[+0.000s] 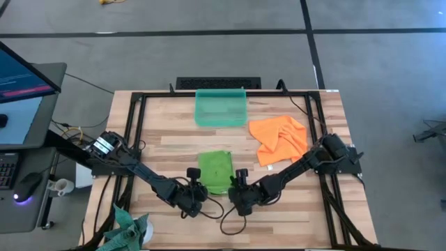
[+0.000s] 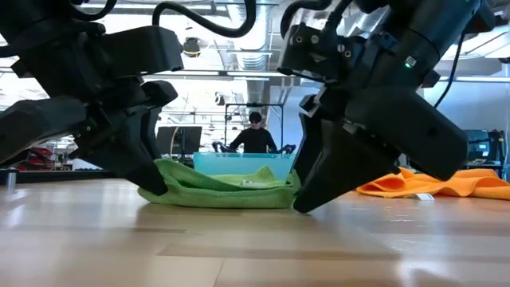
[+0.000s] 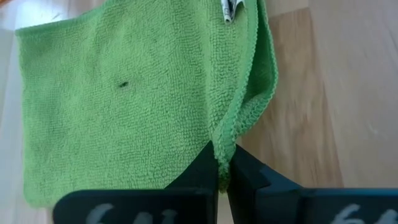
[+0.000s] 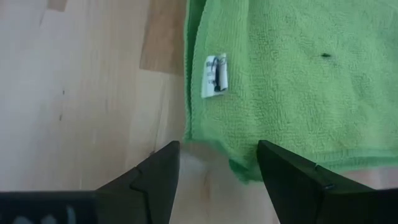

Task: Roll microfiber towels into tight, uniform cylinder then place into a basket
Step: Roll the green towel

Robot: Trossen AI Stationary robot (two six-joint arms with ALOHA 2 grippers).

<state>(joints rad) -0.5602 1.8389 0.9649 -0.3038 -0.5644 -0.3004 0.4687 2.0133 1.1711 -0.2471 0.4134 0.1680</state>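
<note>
Left pincer point(image 1: 196, 193): clamped on the near corner of the green towel point(image 1: 215, 171), at its 7 o'clock.
Green towel: folded flat at the centre of the surface point(image 1: 293, 209) — not yet rolled.
Right pincer point(image 1: 238, 192): fingers apart, straddling the towel's near corner at 5 o'clock, gripping nothing.
Basket point(image 1: 221, 107): at 12 o'clock, no towel inside.
Orange towel point(image 1: 280, 138): crumpled at 2 o'clock — untouched.
Progress: early; both rolls and both placements remain.

Two towels, one lime green towel point(image 1: 215, 169) and one orange towel point(image 1: 279, 138), one basket point(image 1: 221, 107).
</note>
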